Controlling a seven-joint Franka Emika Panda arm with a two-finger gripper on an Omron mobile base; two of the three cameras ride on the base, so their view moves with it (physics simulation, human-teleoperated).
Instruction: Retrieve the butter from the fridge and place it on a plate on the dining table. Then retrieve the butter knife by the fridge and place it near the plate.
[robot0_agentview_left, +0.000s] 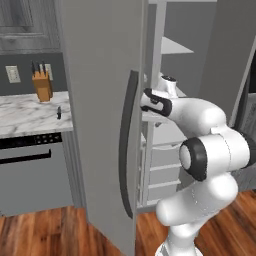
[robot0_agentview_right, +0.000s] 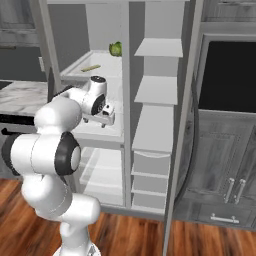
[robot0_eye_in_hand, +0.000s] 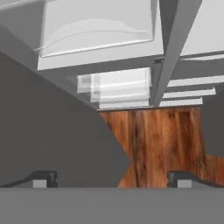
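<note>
fridge: tall matte grey fridge (robot0_agentview_right: 165, 125) open | butter: thin pale-yellow stick (robot0_agentview_right: 91, 67) on white shelf, upper left of right base frame, untouched | tool (robot0_agentview_right: 107, 116): spread, empty, below shelf | left: grasp, plating, knife

Matt grey fridge (robot0_agentview_left: 102, 100), glossy wood floor (robot0_eye_in_hand: 162, 140), marble counter (robot0_agentview_left: 27, 114).
</note>
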